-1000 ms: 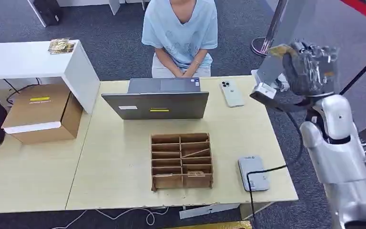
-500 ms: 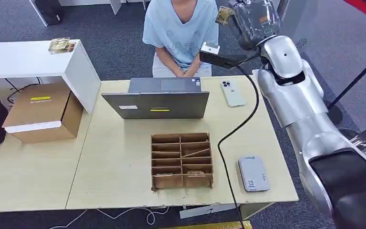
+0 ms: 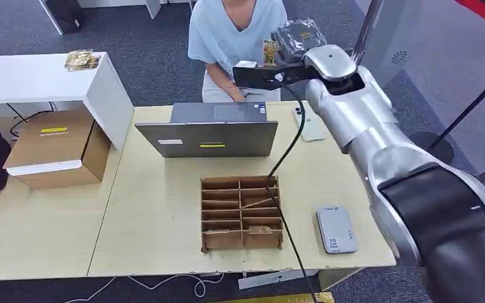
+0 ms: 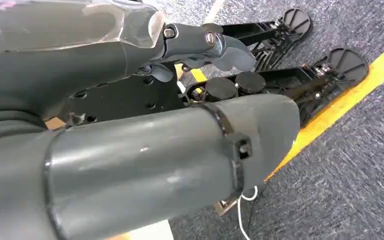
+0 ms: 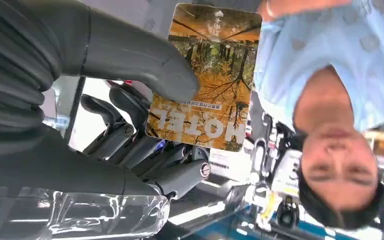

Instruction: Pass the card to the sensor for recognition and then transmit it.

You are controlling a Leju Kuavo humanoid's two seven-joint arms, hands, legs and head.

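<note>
My right hand (image 3: 297, 38) is raised beyond the table's far edge, in front of the seated person (image 3: 237, 38). It pinches an orange hotel card (image 3: 269, 52) upright. In the right wrist view the thumb (image 5: 145, 55) presses the card (image 5: 205, 75) against the dark fingers (image 5: 130, 135), and the person's light blue shirt (image 5: 325, 40) is close behind it. The grey card sensor (image 3: 336, 230) lies flat near the table's front right corner, far from the hand. My left hand (image 4: 190, 100) hangs over the floor with its fingers (image 4: 205, 42) apart from the thumb, holding nothing.
A grey laptop (image 3: 208, 136) stands on the wooden table (image 3: 158, 214) before the person, with a phone (image 3: 308, 126) beside it. A cardboard organiser (image 3: 241, 213) sits mid-table. A black cable (image 3: 284, 158) hangs from my right arm across it. A cardboard box (image 3: 57, 148) stands at the left.
My right arm has swung from the right of the table leftward and up, carrying the card to a spot in front of the person. Things on the table have not moved.
</note>
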